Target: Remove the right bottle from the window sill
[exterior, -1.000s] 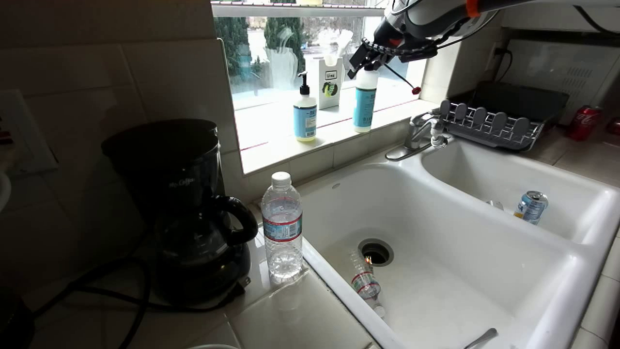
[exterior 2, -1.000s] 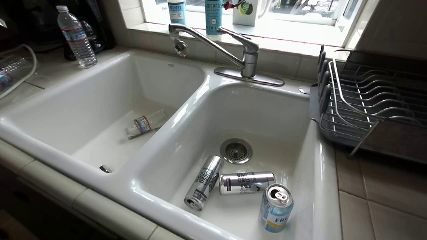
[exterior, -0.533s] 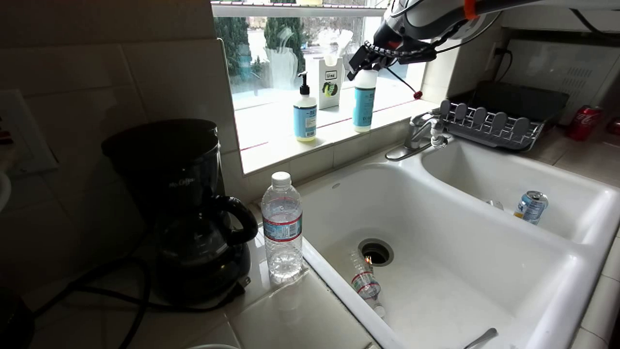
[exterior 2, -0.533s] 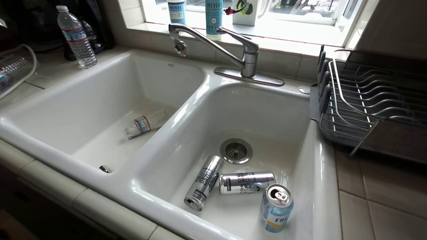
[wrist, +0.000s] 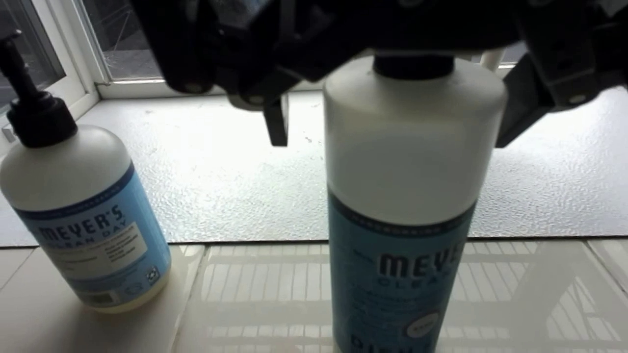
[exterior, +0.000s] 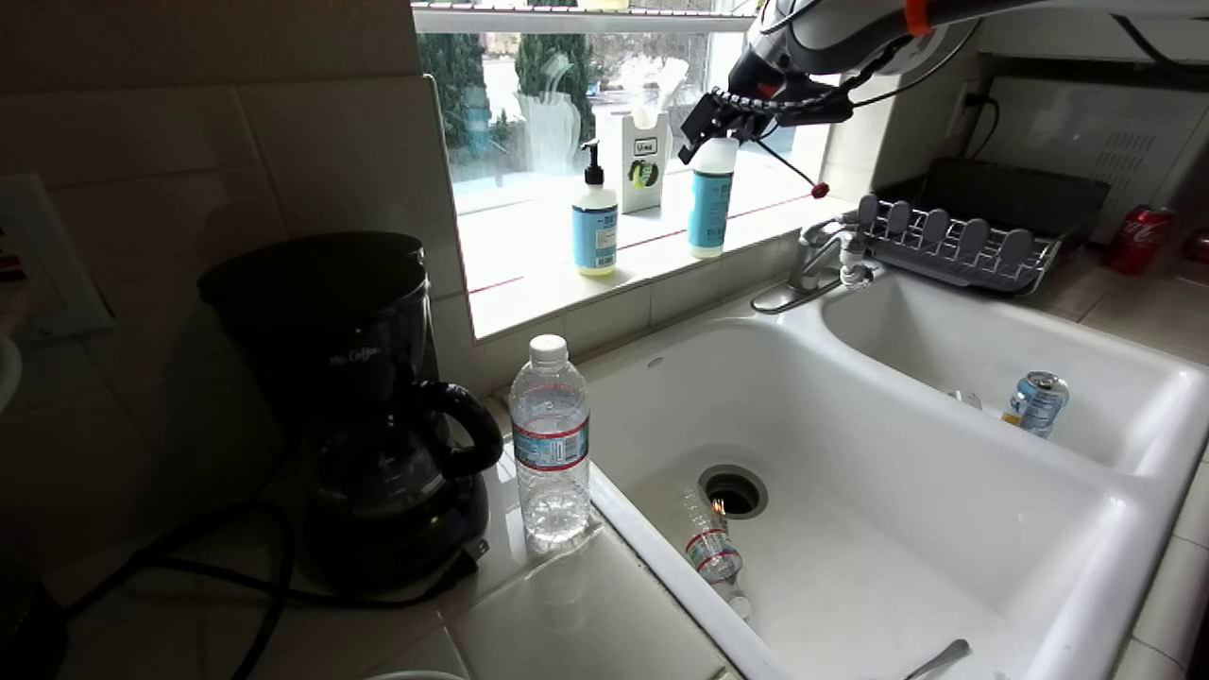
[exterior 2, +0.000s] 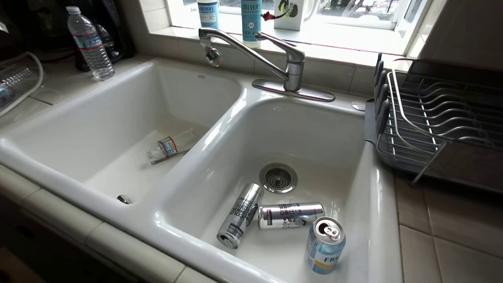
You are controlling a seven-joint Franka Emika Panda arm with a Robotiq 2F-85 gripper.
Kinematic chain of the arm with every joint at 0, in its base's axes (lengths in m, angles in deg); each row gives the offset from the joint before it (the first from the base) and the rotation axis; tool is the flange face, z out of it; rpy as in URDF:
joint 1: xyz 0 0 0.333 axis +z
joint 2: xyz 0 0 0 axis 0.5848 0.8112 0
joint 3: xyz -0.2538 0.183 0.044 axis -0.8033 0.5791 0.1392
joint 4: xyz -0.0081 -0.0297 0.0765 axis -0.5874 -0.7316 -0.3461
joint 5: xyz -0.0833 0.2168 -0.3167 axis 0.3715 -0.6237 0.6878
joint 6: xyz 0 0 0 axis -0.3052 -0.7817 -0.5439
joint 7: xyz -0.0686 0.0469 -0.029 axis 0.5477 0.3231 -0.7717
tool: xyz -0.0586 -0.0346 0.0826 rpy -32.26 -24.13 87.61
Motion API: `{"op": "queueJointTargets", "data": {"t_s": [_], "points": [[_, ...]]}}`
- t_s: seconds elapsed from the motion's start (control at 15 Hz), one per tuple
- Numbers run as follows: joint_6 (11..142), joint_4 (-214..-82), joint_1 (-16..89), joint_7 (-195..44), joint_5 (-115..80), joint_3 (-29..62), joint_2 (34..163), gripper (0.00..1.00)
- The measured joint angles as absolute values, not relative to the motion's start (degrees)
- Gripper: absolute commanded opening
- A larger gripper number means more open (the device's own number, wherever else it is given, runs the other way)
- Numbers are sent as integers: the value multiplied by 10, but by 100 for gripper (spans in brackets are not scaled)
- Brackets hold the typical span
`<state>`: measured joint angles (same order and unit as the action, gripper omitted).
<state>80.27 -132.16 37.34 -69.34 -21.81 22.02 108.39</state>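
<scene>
Found the tall teal-labelled bottle [wrist: 405,196] upright on the window sill [exterior: 529,302], not yet lifted. Saw the pincer [wrist: 388,146] parted to either side of its shoulders, gripping nothing. Judged the approach nearly done, with closing, lifting and removal left.

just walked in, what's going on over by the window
A robot arm is reaching over the window sill for the tall teal-labelled bottle, which it is meant to take off the sill. Its open hand is at the bottle's upper part. In the wrist view one finger is clearly apart from it; whether the other touches, I can't tell. The bottle stands upright, not yet lifted, with a pump bottle also on the sill.
</scene>
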Motion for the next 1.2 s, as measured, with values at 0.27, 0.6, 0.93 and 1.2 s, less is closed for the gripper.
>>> {"op": "queueJointTargets", "data": {"t_s": [0.27,0.6,0.93,1.2], "points": [[789,-1321,375,-708,-212,219,1082,100],[786,-1321,383,-735,-183,206,1082,58],[785,-1321,388,-735,-182,208,1080,39],[758,-1321,395,-731,-182,218,1063,39]]}}
